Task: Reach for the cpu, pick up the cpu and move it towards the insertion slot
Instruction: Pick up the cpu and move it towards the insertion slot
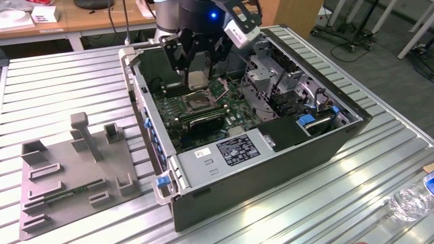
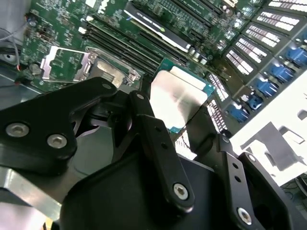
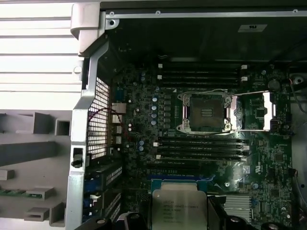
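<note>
My gripper (image 1: 196, 76) is shut on the cpu (image 1: 196, 80), a small square chip with a silvery top, and holds it inside the open computer case a little above the motherboard. The insertion slot (image 1: 198, 101), a shiny metal frame with a dark centre, lies just below and in front of the chip in the exterior view. In the first wrist view the cpu (image 3: 178, 208) sits apart from the insertion slot (image 3: 204, 112), whose metal lid (image 3: 256, 112) is folded open. In the second wrist view the black fingers (image 2: 146, 120) clamp the cpu (image 2: 180, 98) beside the insertion slot (image 2: 108, 72).
The open computer case (image 1: 271, 147) has tall walls around the motherboard, with drive cages and cables on the exterior view's right. Black memory slots (image 3: 199, 146) run next to the socket. A grey fixture plate (image 1: 74, 173) lies on the slatted table, and a water bottle (image 1: 410, 201) stands at the front right.
</note>
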You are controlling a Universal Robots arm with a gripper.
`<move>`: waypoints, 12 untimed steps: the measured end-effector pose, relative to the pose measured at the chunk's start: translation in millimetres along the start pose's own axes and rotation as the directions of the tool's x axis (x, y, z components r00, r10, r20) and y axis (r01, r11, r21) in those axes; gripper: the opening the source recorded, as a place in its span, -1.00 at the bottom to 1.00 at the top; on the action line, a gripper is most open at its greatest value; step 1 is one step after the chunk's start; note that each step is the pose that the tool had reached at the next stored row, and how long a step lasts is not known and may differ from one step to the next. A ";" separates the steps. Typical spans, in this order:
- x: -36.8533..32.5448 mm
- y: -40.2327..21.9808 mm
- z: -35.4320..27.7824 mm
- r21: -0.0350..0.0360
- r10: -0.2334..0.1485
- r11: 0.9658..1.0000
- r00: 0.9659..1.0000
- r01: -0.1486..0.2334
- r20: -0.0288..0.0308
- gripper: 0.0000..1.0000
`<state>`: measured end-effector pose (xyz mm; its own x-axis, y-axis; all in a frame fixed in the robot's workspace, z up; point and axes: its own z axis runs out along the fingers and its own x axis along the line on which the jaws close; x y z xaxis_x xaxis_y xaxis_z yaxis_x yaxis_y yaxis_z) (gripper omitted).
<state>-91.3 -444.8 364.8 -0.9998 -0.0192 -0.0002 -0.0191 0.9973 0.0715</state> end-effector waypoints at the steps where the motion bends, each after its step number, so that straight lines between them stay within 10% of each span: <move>1: -1.5 0.0 0.0 0.000 0.000 1.000 1.000 0.000 0.000 0.08; 12: -6.4 -0.1 0.0 0.000 0.000 1.000 1.000 0.000 0.000 0.08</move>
<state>-84.9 -444.8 364.7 -0.9998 -0.0191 -0.0002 -0.0191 0.9973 0.0715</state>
